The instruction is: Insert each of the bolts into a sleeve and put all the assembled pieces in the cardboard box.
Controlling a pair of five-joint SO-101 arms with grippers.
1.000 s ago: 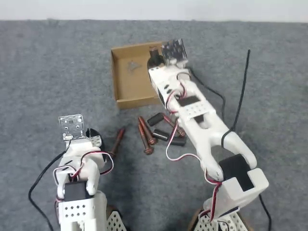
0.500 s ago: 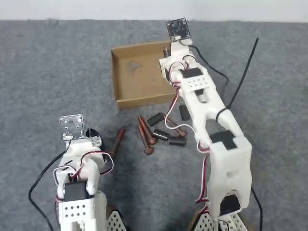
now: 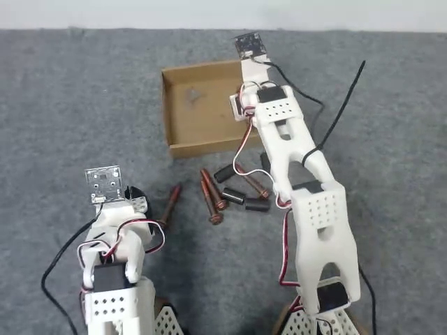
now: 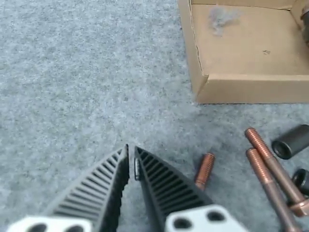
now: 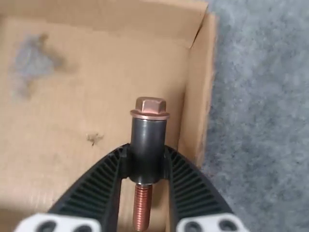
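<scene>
Since a second ago, the right arm has stretched out longer and straighter over the cardboard box. The left arm has stayed put.

The right gripper squeezes a black sleeve between its two fingers. A copper bolt goes through the sleeve. Its head sits on the far end and its screw end pokes out on the near side. This piece hangs over the inside of the box, close to a side wall and a corner.

The left gripper has its fingers almost pressed together, with nothing between them. It is low over the grey carpet, and a bolt lies just beside it.

More loose bolts and some loose sleeves lie mixed together on the carpet, between the two arms and just in front of the box.
</scene>
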